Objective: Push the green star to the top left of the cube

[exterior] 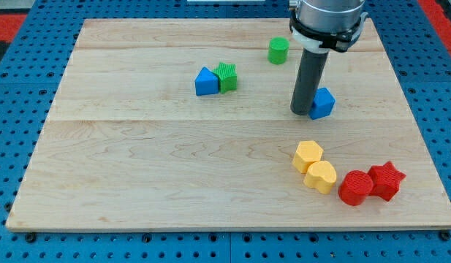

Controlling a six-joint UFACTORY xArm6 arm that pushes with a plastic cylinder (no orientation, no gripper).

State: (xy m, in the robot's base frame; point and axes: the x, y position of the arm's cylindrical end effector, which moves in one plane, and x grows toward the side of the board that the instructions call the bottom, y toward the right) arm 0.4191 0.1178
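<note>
While rod stands upright on wooden tabletop [137, 175], my tip [300, 112] touches left side of blue cube [322, 103]. No fingers on this rig, so open-or-shut state cannot be told. Green star [226, 77] lies well left of cube, slightly above it, pressed against blue block [205, 82], shape perhaps triangular. Green cylinder [278, 50] above-left of cube. Two yellow blocks [308, 155] [321, 176] below cube, touching. Red cylinder [354, 187] and red star [387, 180] below-right of cube, touching.
</note>
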